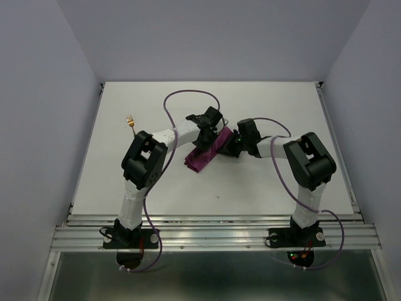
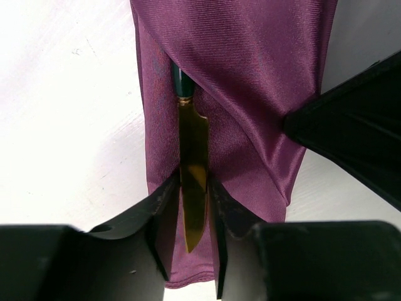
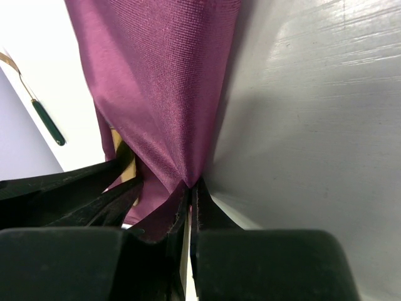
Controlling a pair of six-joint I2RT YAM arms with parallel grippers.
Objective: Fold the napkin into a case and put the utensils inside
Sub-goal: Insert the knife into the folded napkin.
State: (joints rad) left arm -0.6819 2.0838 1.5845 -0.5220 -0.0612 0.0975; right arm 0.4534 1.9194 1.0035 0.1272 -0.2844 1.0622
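Left gripper (image 2: 194, 210) is loose around the gold blade of the knife (image 2: 193, 157), whose dark handle is already tucked under the top layer of the case (image 2: 250, 69), straight ahead of the fingers (image 2: 160, 207) and in line with the strip. Right gripper (image 3: 190, 188) pinches that layer's edge, holding the pocket open. Pushing the knife on along its own length looks next; the fork (image 1: 131, 121) lies well apart on the table (image 1: 263, 188), nearer the left arm (image 1: 144, 163)
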